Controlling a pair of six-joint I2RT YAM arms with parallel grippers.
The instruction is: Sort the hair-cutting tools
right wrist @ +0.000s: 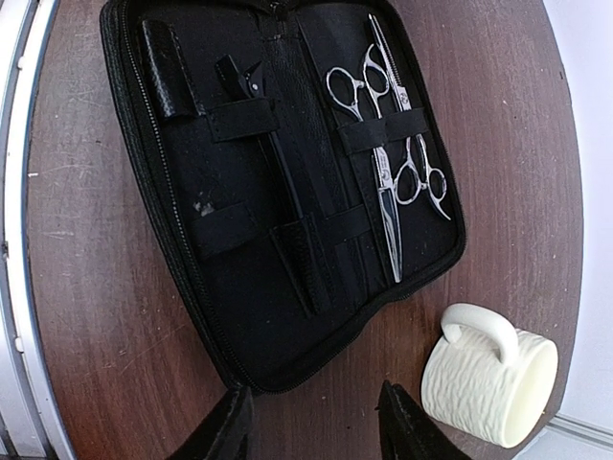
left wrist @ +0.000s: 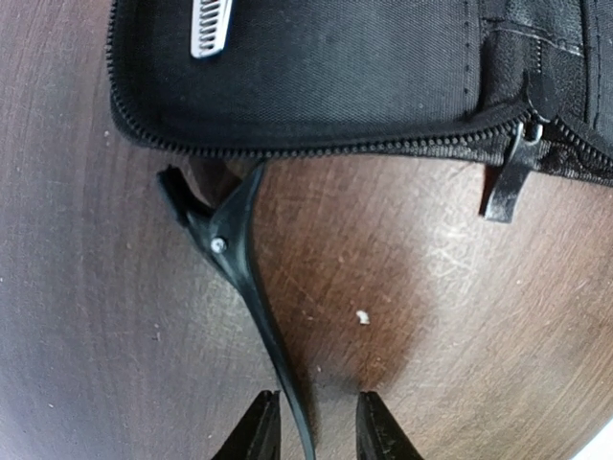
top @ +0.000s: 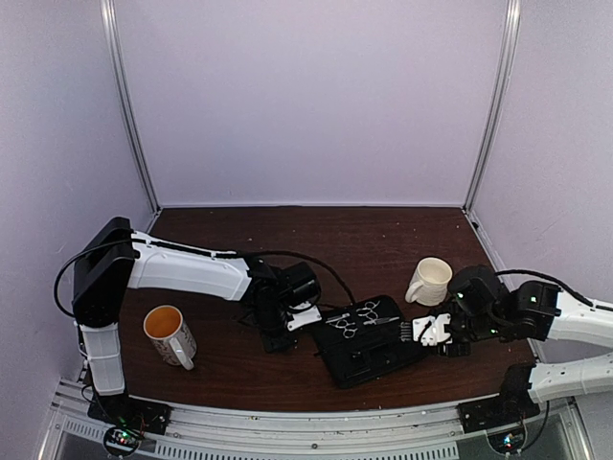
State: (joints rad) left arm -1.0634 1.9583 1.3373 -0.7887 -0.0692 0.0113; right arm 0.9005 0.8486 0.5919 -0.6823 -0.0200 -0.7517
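Observation:
A black hair clip [left wrist: 235, 254] lies on the wooden table just outside the edge of the open black case [left wrist: 335, 67]. Its thin tail runs between the fingers of my left gripper [left wrist: 316, 431], close to the left finger; the jaws stand apart and do not pinch it. In the right wrist view the case [right wrist: 220, 316] lies open, and two silver scissors [right wrist: 383, 192] [right wrist: 393, 81] sit under its straps. A second black clip [right wrist: 278, 163] is tucked in its middle. My right gripper [right wrist: 316, 426] hovers open off the case's near corner with nothing between its fingers.
A white ribbed mug [right wrist: 488, 379] stands upright just right of my right gripper. A patterned mug [top: 170, 333] stands at the front left of the table [top: 316, 240]. The case's zipper pull [left wrist: 508, 177] hangs over the wood.

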